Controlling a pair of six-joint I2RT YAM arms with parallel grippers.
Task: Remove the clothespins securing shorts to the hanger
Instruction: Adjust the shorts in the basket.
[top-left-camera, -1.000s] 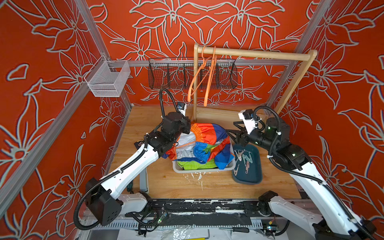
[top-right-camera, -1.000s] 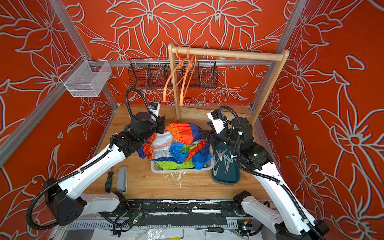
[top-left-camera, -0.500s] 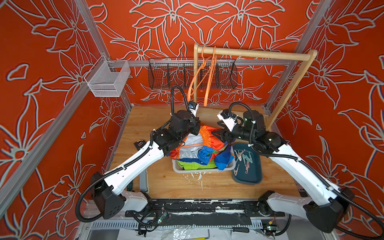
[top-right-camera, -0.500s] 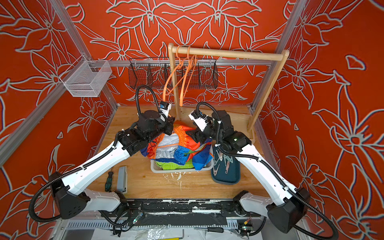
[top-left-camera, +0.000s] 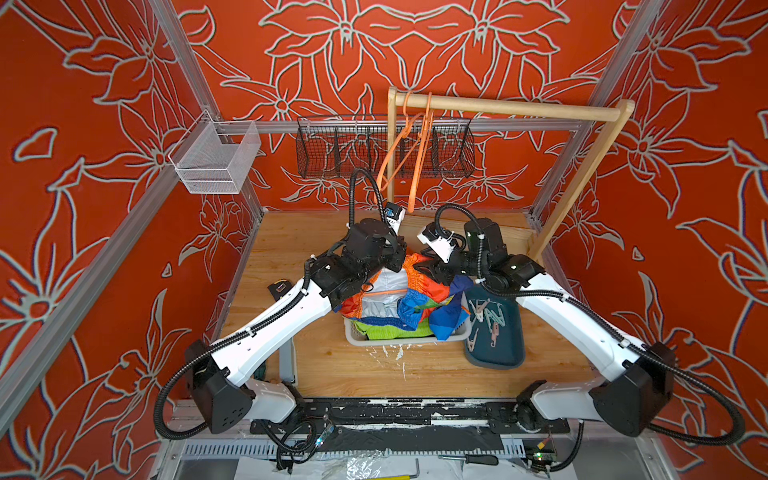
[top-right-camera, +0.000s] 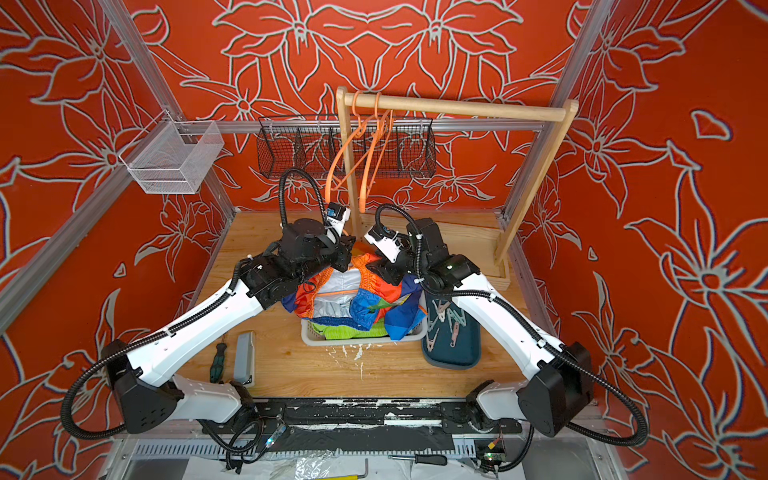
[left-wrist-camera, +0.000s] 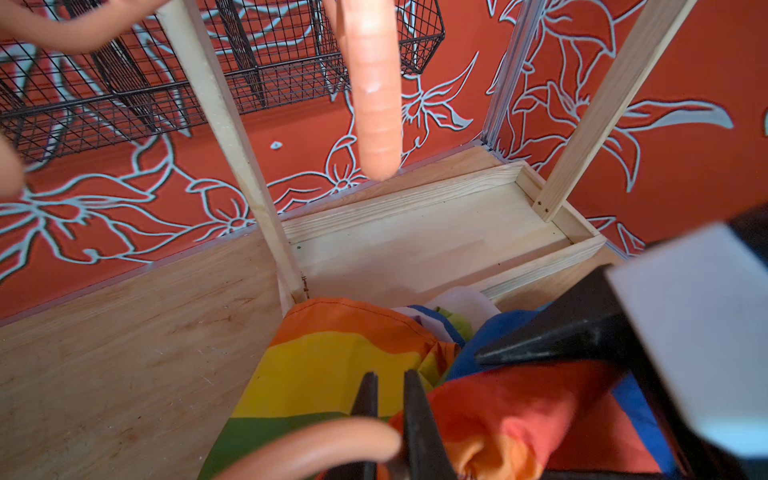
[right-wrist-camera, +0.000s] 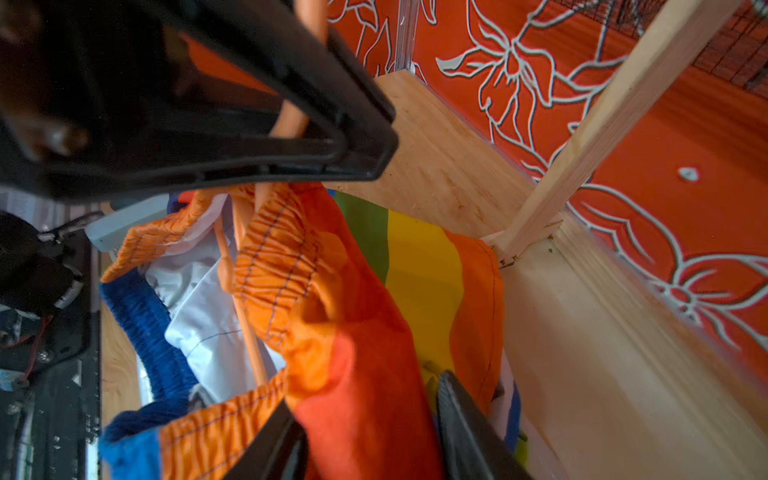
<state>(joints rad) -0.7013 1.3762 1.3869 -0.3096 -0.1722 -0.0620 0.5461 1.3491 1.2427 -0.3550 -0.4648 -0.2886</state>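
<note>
The rainbow shorts (top-left-camera: 419, 291) (top-right-camera: 370, 299) are bunched over a grey basket (top-left-camera: 407, 341), hung on a thin orange hanger (right-wrist-camera: 245, 316). My left gripper (top-left-camera: 395, 259) (left-wrist-camera: 388, 380) is shut on the hanger's curved hook (left-wrist-camera: 316, 449) at the shorts' back left. My right gripper (top-left-camera: 434, 270) (right-wrist-camera: 370, 419) is at the back right, its fingers (right-wrist-camera: 461, 419) pressed on either side of a fold of orange-red shorts fabric. Several loose clothespins (top-left-camera: 492, 328) (top-right-camera: 451, 328) lie in a teal tray. No clothespin shows on the shorts. Lime green shorts (top-left-camera: 390, 330) lie in the basket.
A wooden rail (top-left-camera: 519, 109) at the back carries two bare orange hangers (top-left-camera: 411, 145); its post and base tray (left-wrist-camera: 415, 237) stand just behind the shorts. A black wire basket (top-left-camera: 374, 149) and a white mesh basket (top-left-camera: 212, 162) hang on the wall. A screwdriver (top-right-camera: 216, 363) and a grey block (top-right-camera: 244, 357) lie front left.
The right arm swung left from above the teal tray to the shorts, and its jaws narrowed onto the fabric. The left arm carried the hanger to the right and slightly up.
</note>
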